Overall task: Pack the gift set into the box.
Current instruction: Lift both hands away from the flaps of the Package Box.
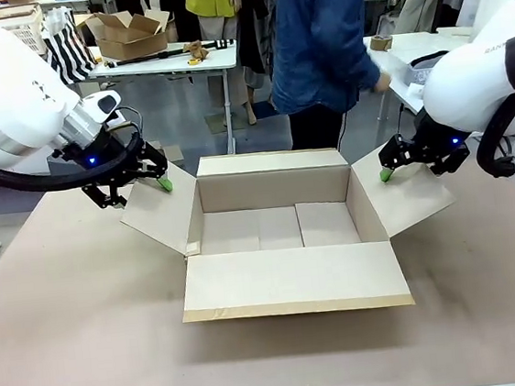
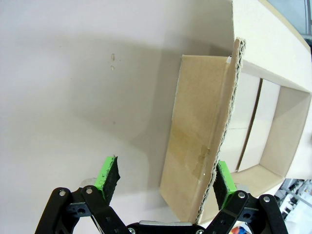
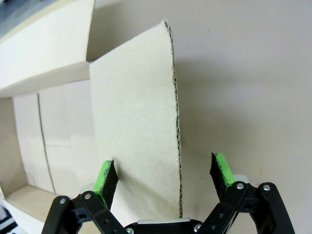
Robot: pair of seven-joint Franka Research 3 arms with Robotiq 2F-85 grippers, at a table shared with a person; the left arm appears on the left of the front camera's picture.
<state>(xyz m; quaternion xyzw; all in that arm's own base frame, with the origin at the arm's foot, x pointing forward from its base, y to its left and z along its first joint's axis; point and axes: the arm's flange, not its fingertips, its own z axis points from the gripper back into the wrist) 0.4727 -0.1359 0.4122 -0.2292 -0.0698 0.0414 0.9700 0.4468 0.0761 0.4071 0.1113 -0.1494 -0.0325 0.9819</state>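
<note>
Centrally in the front view, the box (image 1: 276,189) is seen on the brown worktop (image 1: 86,312), open upward, with all four flaps spread outward. The left gripper (image 1: 142,188) is held at the outer edge of the left flap, the right gripper (image 1: 399,167) at the outer edge of the right flap. A person in a blue shirt (image 1: 320,39) is seen standing at the far side.

In the left wrist view, the jaws of the left gripper (image 2: 165,178) are spread wide. The raised flap of the box (image 2: 195,146) is taken between the green pads (image 2: 108,175), its corrugated edge close to the far pad; no clamping is seen.

In the right wrist view, the jaws of the right gripper (image 3: 164,174) are likewise wide apart. The flap of the box (image 3: 136,122) is straddled but not pinched, with the worktop (image 3: 243,73) beyond.
</note>
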